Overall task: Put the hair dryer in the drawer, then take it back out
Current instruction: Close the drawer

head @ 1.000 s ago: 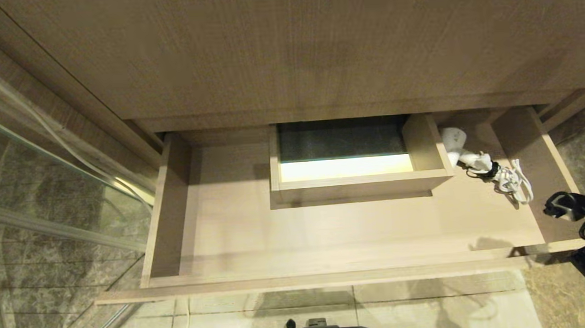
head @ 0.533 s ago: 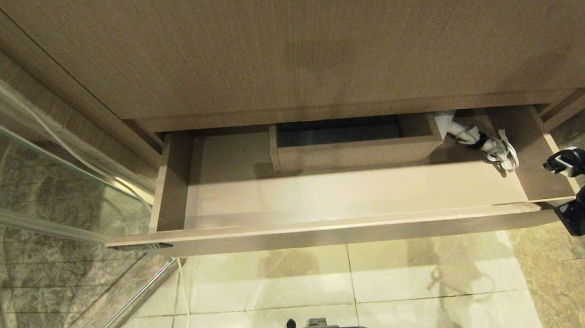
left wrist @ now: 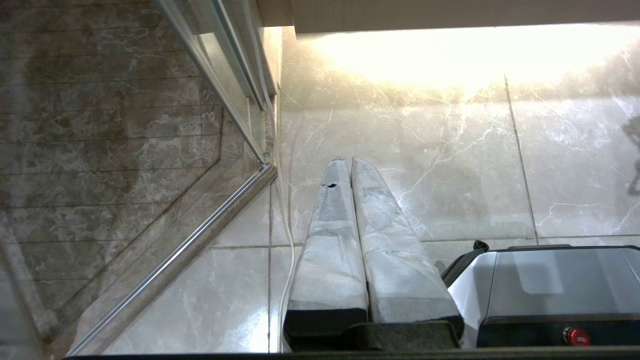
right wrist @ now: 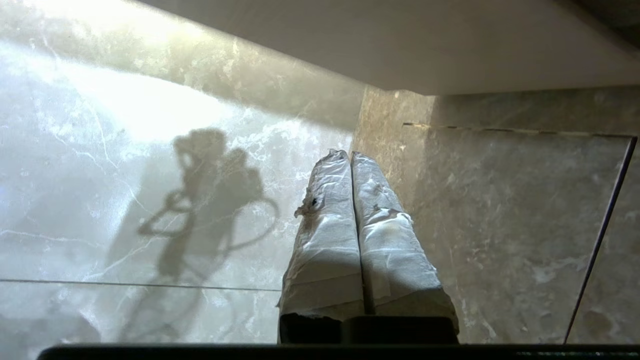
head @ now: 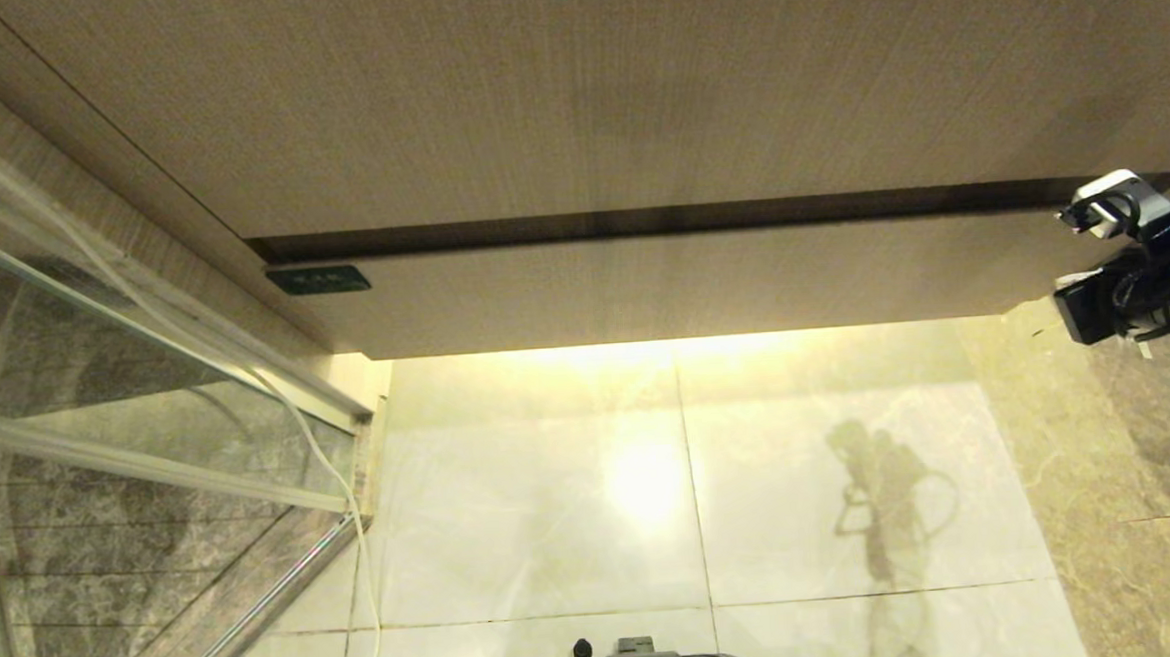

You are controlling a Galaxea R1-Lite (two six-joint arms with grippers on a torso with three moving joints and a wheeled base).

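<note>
Both grippers are closed and empty: the left gripper (left wrist: 350, 162) hangs over the pale floor tiles (head: 653, 485) beside the robot base (left wrist: 550, 295), and the right gripper (right wrist: 350, 155) sits by the right end of the drawer (head: 693, 283), which is shut, hair dryer hidden from view

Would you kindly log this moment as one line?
drawer: closed | hair dryer: not visible | right hand: shut, empty, beside drawer's right end | left hand: shut, parked
</note>
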